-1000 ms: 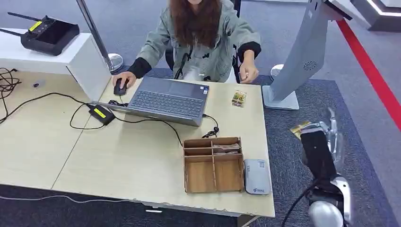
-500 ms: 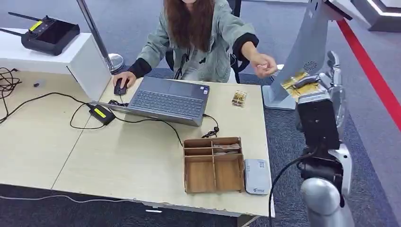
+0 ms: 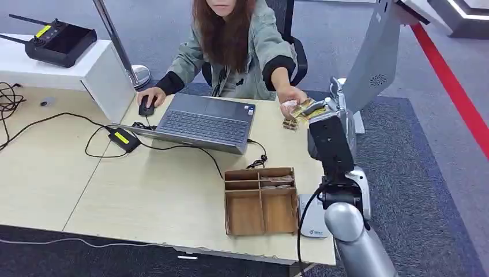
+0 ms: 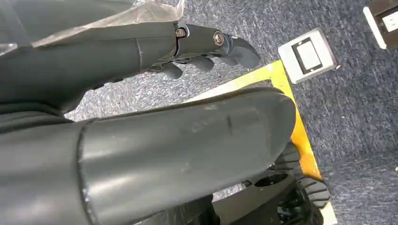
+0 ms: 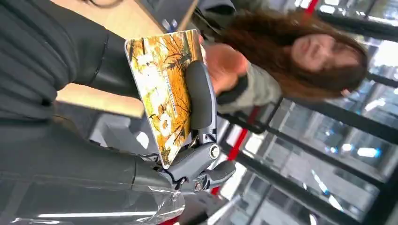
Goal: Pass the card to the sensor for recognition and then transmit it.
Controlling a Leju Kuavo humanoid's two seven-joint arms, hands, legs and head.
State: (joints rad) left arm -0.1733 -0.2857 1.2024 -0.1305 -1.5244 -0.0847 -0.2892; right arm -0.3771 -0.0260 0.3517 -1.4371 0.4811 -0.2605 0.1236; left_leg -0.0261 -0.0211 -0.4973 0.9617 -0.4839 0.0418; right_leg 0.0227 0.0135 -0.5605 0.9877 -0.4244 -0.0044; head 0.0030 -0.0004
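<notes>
- While my right hand (image 3: pixel 326 109) pinches the card (image 3: pixel 304 109) between thumb and fingers, I hold it out above the tabletop's (image 3: pixel 173 196) far right corner.
- A person's hand (image 3: pixel 291 99) reaches in and looks to be touching the card's far end; I judge this the handover step.
- Whether the reader (image 3: pixel 314 216) at the near right edge has seen the card, I cannot tell.
- Next I should loosen my pinch only once the person holds it firmly.
- The card lies roughly flat, its long axis running from my hand toward the person.
- My left hand (image 4: pixel 206 49) hangs over the floor, fingers curled around nothing.
</notes>
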